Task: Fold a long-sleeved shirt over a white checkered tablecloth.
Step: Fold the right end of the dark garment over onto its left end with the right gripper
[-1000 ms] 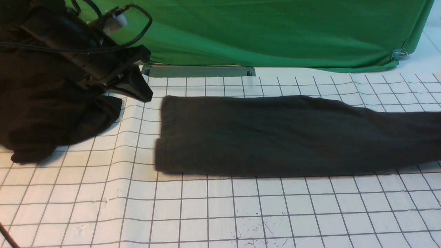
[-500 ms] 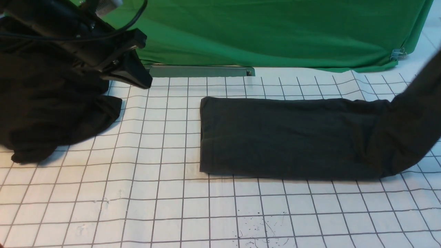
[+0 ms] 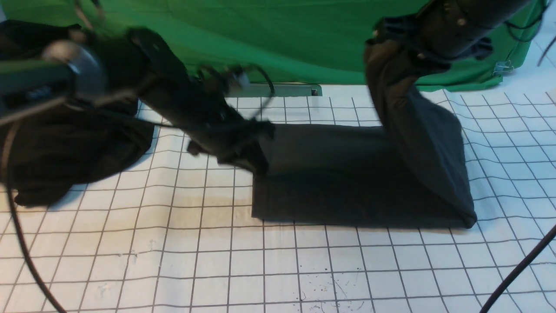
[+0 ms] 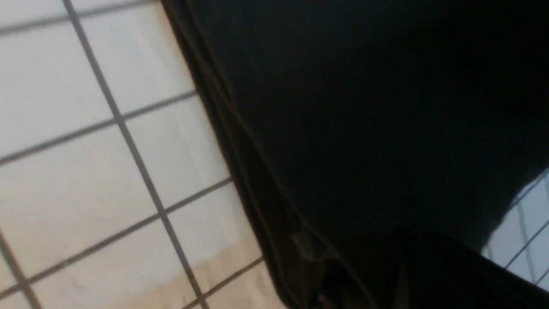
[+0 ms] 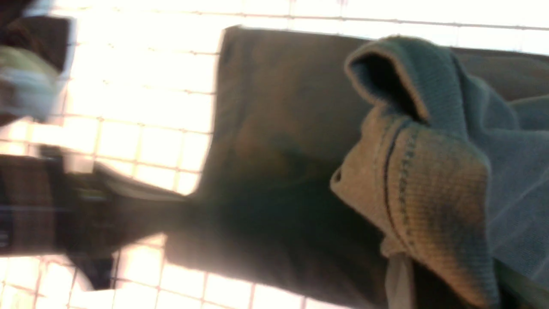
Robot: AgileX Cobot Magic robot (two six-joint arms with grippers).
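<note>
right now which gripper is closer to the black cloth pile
Left. The left gripper sits at the long-sleeved shirt's left edge, a short way from the black cloth pile; the right gripper is raised far to the right, holding the shirt's other end.

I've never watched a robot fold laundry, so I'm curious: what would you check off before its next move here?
1. Right tool shut on the raised end of the long-sleeved shirt: ok.
2. Left tool shut at the shirt's left edge; whether it pins or pinches the cloth: cannot tell.
3. Shirt's flat part lies smooth on the white checkered tablecloth: ok.
4. Black cloth heap lies apart from the shirt: ok.
5. Raised end free of twists: cannot tell, too blurred.
</note>
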